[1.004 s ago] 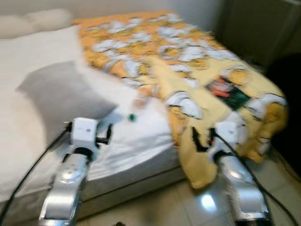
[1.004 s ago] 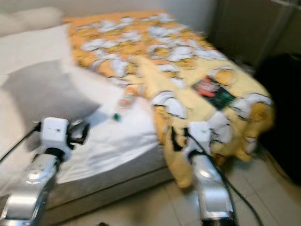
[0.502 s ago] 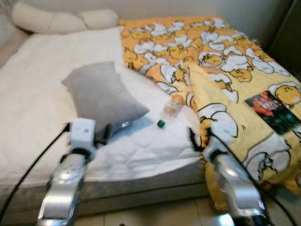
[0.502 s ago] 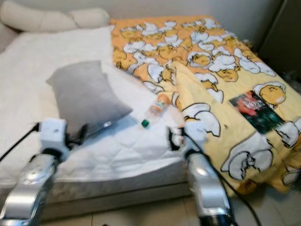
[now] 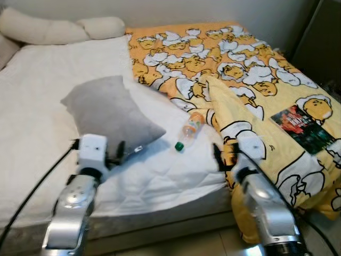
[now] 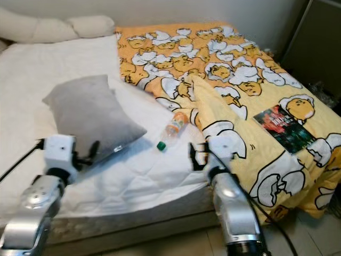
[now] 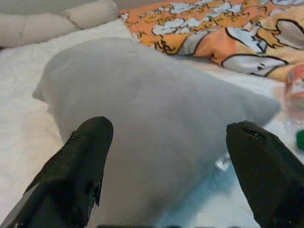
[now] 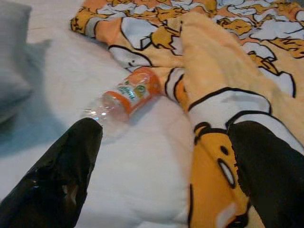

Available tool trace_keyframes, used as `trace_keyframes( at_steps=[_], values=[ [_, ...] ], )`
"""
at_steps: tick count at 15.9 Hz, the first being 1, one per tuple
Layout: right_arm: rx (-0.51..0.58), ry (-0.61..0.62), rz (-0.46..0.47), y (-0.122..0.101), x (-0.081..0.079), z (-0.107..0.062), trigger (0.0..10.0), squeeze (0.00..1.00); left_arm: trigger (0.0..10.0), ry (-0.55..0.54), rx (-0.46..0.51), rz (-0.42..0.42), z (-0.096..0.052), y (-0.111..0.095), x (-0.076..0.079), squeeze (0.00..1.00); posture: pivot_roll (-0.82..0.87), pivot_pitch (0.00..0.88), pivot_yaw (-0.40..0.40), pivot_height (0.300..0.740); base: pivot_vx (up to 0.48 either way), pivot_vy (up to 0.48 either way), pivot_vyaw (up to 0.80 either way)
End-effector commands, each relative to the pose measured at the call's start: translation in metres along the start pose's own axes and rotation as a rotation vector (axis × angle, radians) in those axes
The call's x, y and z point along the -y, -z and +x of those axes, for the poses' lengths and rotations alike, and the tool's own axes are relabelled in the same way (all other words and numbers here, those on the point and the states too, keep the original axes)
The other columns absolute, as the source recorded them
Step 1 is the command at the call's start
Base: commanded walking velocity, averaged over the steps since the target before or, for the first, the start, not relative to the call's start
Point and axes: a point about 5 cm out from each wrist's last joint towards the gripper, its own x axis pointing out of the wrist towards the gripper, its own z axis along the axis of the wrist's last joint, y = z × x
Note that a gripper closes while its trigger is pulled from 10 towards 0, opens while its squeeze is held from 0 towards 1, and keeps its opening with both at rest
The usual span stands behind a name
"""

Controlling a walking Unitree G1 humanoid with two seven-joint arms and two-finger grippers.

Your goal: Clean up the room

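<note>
One bed (image 5: 32, 122) with a white quilted cover lies in front of the robot, and one yellow-orange blanket (image 5: 256, 80) printed with cartoon figures covers its right half and spills over the near right corner. One grey pillow (image 5: 109, 112) rests on the white part, and two cream pillows (image 5: 64, 29) lie end to end along the head of the bed. One plastic bottle (image 5: 190, 128) with an orange label lies on its side on the white sheet, between the grey pillow and the folded edge of the blanket; its green cap points toward the robot. One dark book or magazine (image 5: 301, 121) lies flat on the blanket, far right. The left end effector (image 7: 166, 156) is held above the near edge of the bed, facing the grey pillow, its two fingers spread wide with nothing between them. The right end effector (image 8: 164, 156) is raised near the blanket's fold, facing the bottle, fingers likewise spread and empty.
</note>
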Motion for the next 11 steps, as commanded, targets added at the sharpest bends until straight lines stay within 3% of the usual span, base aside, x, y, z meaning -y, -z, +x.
trace_keyframes(
  at_steps=[1,11],
  values=[
    [0.002,0.027,-0.015,-0.0022,0.0085,-0.0020,10.0,0.00,10.0,0.013,0.003,0.002,-0.0009,-0.0009,0.0023,0.00,-0.05,0.000,0.028,0.740,0.281,0.000,0.00],
    [-0.018,0.026,-0.016,-0.0005,0.0081,-0.0018,10.0,0.00,10.0,0.012,0.006,-0.001,-0.0001,-0.0009,0.0043,0.00,-0.05,0.000,0.019,0.740,0.294,0.000,0.00]
  ],
)
